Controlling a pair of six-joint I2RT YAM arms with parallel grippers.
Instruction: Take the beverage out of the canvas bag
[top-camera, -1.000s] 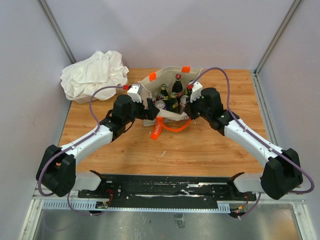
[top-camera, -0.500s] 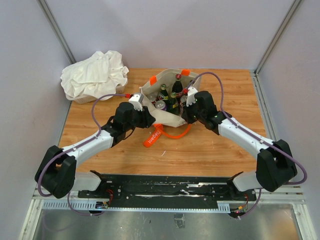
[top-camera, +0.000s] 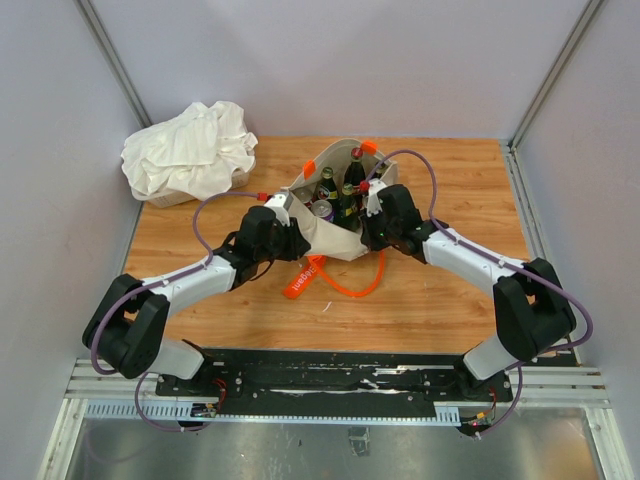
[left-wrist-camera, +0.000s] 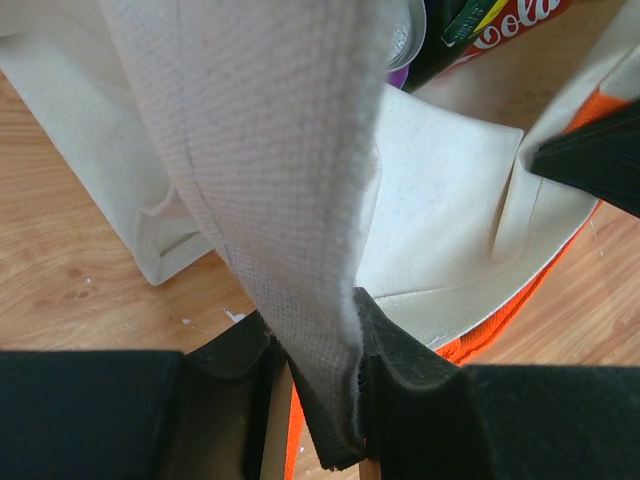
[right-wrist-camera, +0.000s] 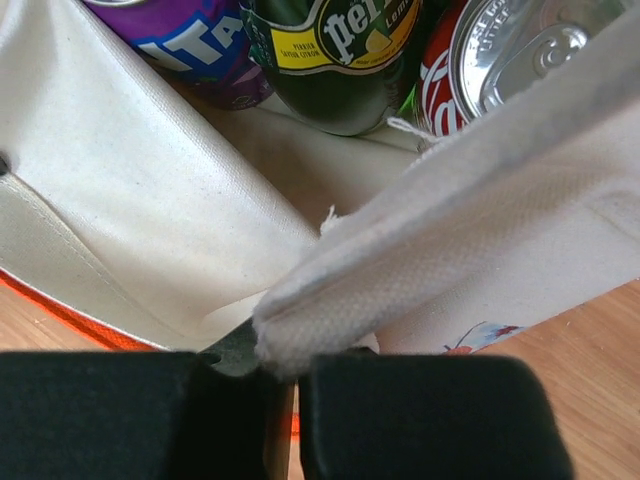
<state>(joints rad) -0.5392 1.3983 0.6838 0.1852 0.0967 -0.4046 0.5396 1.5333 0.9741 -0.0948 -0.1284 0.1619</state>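
Bag (top-camera: 335, 240) sits mid table (top-camera: 430, 290), mouth up. Bottles (top-camera: 347, 185) and cans (top-camera: 320, 209) stand inside, none out yet. Left gripper (left-wrist-camera: 320, 385) is pinched on the left rim canvas. Right gripper (right-wrist-camera: 288, 365) is clamped tight on the right rim fold (both hold cloth, not a drink). The step looks like spreading the mouth open. Next probably needs one gripper to release, reach in and take a bottle by the neck while the other holds the rim. White cloth (top-camera: 190, 150) lies well apart, far left.
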